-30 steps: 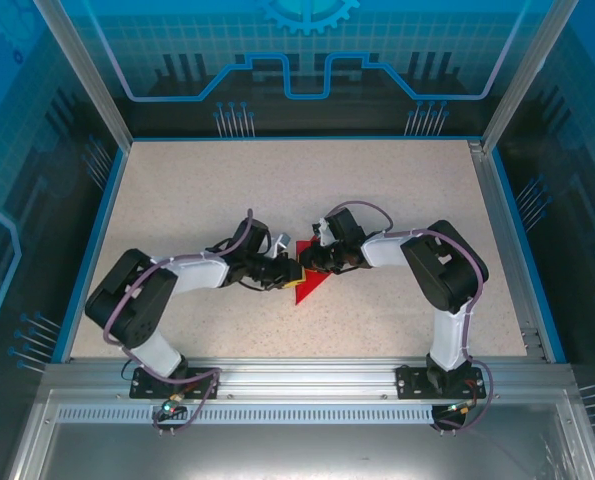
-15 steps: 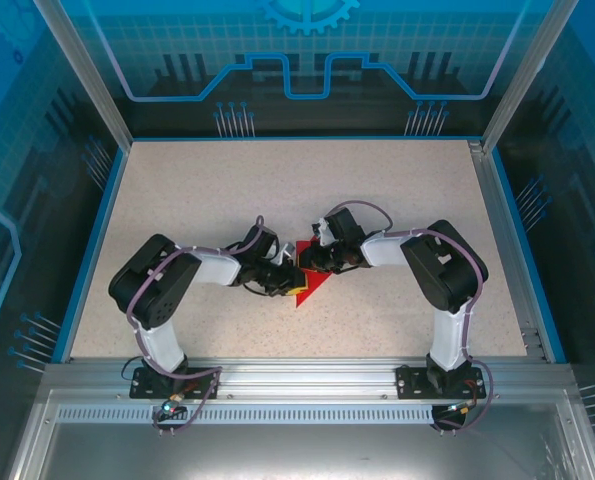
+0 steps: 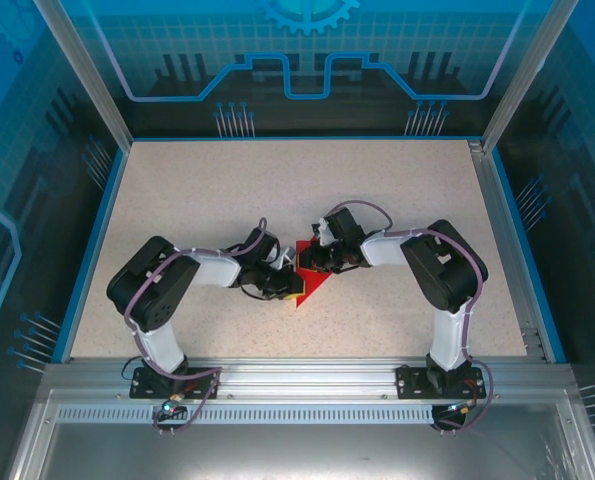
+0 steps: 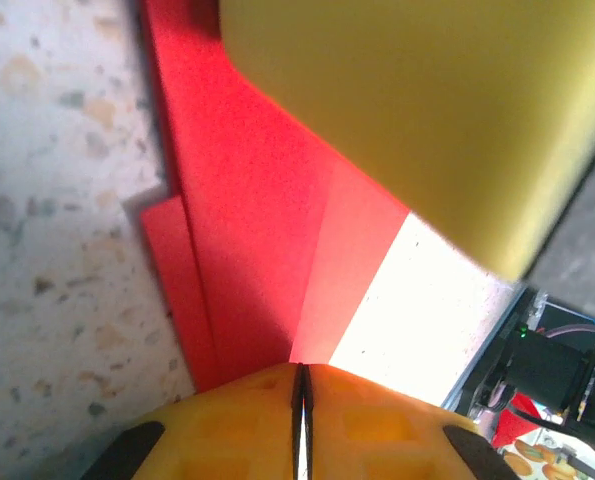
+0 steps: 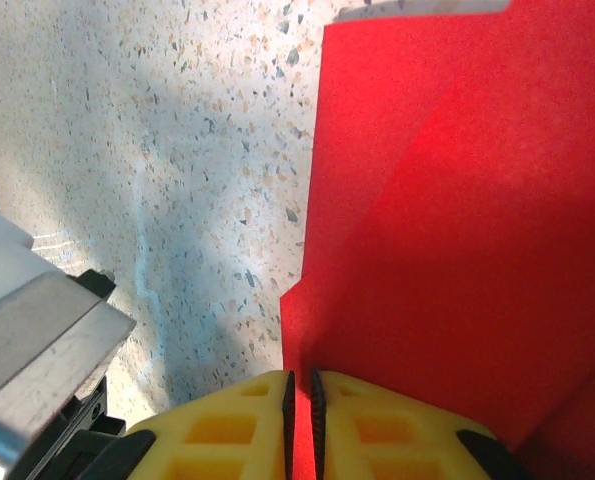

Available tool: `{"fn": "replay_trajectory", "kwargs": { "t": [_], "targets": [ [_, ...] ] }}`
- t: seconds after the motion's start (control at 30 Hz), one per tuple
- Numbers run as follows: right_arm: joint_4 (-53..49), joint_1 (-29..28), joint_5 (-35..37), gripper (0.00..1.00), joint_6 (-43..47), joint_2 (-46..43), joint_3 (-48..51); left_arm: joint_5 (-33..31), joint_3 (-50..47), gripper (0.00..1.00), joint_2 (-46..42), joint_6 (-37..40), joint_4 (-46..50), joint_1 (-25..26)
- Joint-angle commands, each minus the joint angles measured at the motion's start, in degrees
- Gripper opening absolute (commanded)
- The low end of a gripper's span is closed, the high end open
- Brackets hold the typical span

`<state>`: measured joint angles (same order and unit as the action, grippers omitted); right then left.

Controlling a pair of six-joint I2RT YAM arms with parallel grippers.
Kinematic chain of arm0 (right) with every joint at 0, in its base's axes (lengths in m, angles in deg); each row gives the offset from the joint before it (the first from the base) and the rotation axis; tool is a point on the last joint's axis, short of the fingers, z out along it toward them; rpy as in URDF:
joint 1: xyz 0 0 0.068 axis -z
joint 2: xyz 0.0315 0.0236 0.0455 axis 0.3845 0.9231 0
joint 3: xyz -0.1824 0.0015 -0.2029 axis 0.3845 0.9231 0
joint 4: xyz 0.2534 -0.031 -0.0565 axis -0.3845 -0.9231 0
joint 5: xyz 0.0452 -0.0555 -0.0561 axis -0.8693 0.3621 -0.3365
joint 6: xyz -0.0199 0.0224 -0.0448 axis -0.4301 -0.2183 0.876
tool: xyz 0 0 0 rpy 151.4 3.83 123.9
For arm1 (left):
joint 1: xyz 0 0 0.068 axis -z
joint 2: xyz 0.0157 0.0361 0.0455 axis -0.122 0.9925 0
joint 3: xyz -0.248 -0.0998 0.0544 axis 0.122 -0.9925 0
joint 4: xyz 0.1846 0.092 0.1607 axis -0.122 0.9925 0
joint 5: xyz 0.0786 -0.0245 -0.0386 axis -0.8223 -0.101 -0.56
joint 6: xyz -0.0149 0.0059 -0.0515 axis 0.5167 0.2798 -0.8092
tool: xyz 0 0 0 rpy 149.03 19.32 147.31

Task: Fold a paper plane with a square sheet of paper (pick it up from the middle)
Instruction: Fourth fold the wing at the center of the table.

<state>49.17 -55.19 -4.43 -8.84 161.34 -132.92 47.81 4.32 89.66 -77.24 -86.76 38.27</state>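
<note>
Jaws of the left gripper [image 3: 289, 284] are pressed together, with only a hairline slit between the yellow fingers [image 4: 227, 430] in the left wrist view. A crease of the square sheet of paper [image 3: 312, 285] runs straight down into that slit, so the gripper appears to press on the paper at its fold. The sheet is already folded: in the top view it reads as a red triangular shape, and the left wrist view shows overlapping red layers [image 4: 247, 220] with a stepped edge against the speckled table [image 4: 57, 220]. A large blurred yellow surface [image 4: 427, 110] overhangs the paper at the upper right of that view.

The right gripper [image 3: 311, 264] is likewise clenched: its yellow fingers [image 5: 377, 430] stand a sliver apart, red shows in the gap, and the paper's edge [image 5: 457, 260] passes under them, so it presses the sheet down.

Both grippers meet tip to tip over the paper, which sits about midway between the table's [image 3: 177, 190] left and right edges, somewhat nearer its near edge than its far one
</note>
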Motion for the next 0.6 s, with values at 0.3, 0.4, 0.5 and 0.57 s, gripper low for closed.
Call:
{"fn": "replay_trajectory", "kwargs": {
  "t": [0.3, 0.4, 0.5, 0.57],
  "targets": [
    [-7.4, 0.1, 6.1, 0.16, 1.5, 4.1, 1.8, -1.6, -3.0, 0.13, -3.0, 6.1, 15.1, 2.0],
    [-7.5, 0.1, 6.1, 0.16, 1.5, 4.1, 1.7, -2.7, -3.4, 0.12, -4.8, 6.0, 16.0, 2.1],
    [-7.6, 0.1, 6.0, 0.16, 1.5, 4.1, 1.6, -4.2, -3.8, 0.12, -7.6, 5.3, 16.0, 2.1],
    [-7.7, 0.1, 6.0, 0.16, 1.5, 4.1, 1.6, -4.6, -3.9, 0.12, -10.0, 4.4, 14.9, 2.1]
  ]
}}
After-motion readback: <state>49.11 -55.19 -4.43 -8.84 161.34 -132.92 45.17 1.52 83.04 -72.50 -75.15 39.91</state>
